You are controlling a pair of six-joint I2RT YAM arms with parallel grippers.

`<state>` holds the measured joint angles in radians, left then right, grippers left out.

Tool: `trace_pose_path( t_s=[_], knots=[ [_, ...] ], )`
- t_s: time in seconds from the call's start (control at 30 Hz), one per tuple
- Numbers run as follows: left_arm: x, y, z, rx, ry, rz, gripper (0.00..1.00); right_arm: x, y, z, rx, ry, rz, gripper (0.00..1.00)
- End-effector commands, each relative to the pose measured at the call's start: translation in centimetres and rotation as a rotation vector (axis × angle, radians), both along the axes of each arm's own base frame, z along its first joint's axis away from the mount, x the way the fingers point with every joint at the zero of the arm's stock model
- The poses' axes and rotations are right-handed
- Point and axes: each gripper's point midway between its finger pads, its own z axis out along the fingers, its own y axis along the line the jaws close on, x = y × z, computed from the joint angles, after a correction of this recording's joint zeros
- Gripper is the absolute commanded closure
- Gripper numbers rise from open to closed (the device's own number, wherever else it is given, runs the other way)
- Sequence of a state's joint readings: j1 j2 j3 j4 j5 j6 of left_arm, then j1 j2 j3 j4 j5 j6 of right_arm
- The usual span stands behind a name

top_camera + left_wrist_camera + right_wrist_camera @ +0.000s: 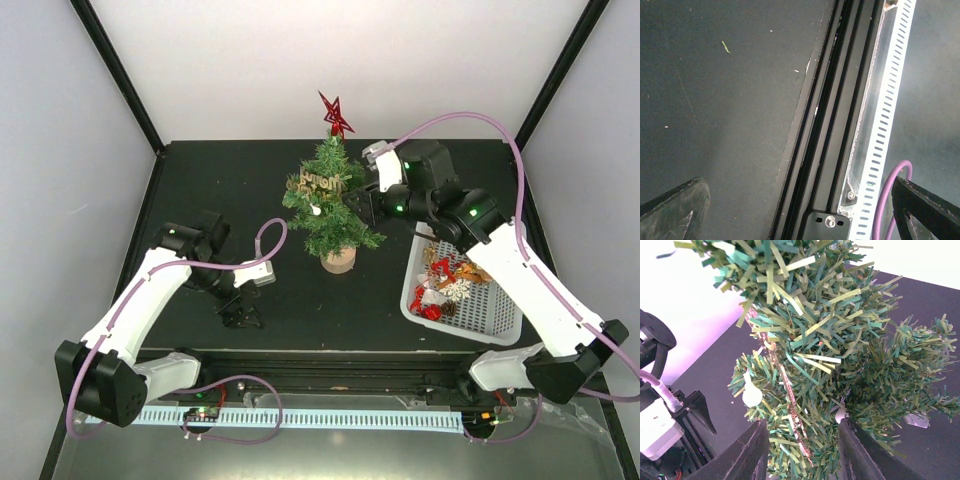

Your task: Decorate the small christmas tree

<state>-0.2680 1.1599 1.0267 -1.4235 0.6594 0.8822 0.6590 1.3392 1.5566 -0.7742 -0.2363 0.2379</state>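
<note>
Decoration partial: bristly green small christmas tree (332,205) bears red star topper (335,113); ornaments (445,280) wait in white plastic basket (410,290) at 4 o'clock. Both spread: left end effector (243,313), right end effector (802,450).

The small christmas tree (332,205), centre frame, topped by a red star (335,113).
We see the right gripper (362,208) at its right-side branches and a white basket (492,322) of ornaments (445,285) at lower right.

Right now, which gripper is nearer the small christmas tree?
Right. The right gripper is against the right side of the small christmas tree, branches between its open jaws. The left gripper hangs over the table toward the near edge, left of the tree, well apart.
</note>
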Motion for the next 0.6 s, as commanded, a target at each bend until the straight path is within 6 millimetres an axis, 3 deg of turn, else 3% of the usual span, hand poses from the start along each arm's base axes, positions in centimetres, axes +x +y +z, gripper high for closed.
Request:
trace_pose_path(
  t_s=[0.0, 0.13, 0.27, 0.57],
  knots=[
    [0.0, -0.2, 0.2, -0.028, 0.002, -0.007, 0.01, -0.5, -1.2, 1.3, 0.008, -0.028, -0.029, 0.58],
    [0.0, -0.2, 0.2, -0.027, 0.003, -0.004, 0.01, -1.4, -3.2, 1.8, -0.003, -0.048, -0.083, 0.57],
    [0.1, -0.2, 0.2, -0.028, 0.003, -0.001, 0.01, -1.7, -6.2, 0.9, -0.05, -0.047, -0.214, 0.55],
    [1.3, 0.9, -0.2, -0.019, 0.035, 0.079, 0.01, -2.6, -13.2, -5.7, -0.176, 0.247, -0.515, 0.61]
  ],
)
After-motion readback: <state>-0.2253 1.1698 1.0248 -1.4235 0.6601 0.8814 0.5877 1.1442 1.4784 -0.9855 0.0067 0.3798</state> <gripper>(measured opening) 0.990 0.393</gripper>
